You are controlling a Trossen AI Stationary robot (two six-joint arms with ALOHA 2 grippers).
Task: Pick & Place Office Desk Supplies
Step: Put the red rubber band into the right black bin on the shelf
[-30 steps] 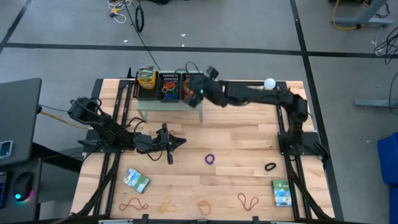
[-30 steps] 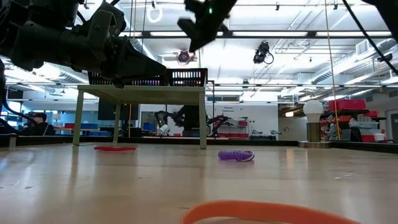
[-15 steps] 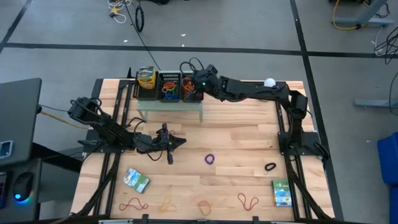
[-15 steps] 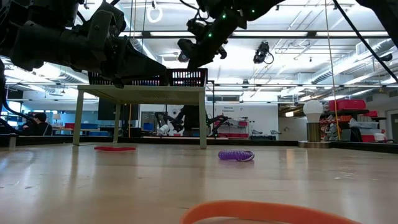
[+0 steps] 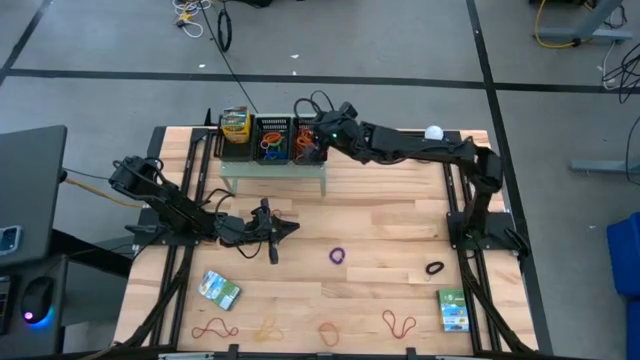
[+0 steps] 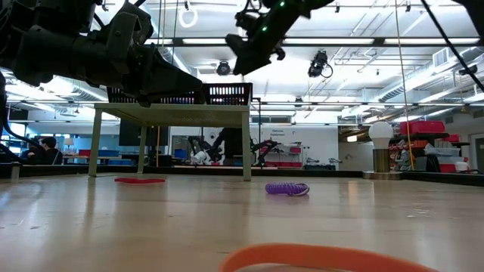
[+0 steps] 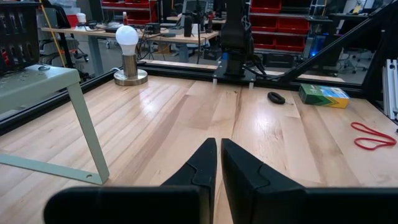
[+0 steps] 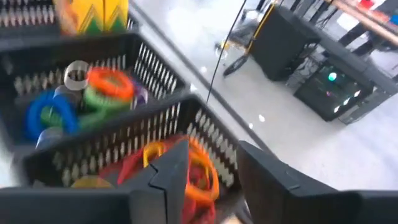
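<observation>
Over the far-edge shelf (image 5: 272, 170), the right tool (image 5: 322, 134) hangs above the rightmost mesh tray (image 5: 304, 142), its fingers (image 8: 171, 168) parted with nothing between them. A second ago they were pressed together over the same spot; the spreading suggests a rubber band has just been let go into that tray, where red and orange bands (image 8: 199, 171) lie heaped. The neighbouring tray (image 8: 93, 93) holds blue, green and orange loops.

The left tool (image 5: 283, 228) rests low over the middle of the bench (image 5: 390, 215), jaws all but closed and empty, unmoved through the last second.

Much of the job remains, judging by what lies loose on the bench: a purple band (image 5: 338, 255) near the centre, a black band (image 5: 434, 268) towards the right arm's base, and four red, tan and orange loops (image 5: 400, 323) along the near edge. Two packets also wait, one (image 5: 219, 290) on the left side and another (image 5: 452, 309) at the near right corner.

The right arm's next reach will probably be the black band, the nearest to it.
</observation>
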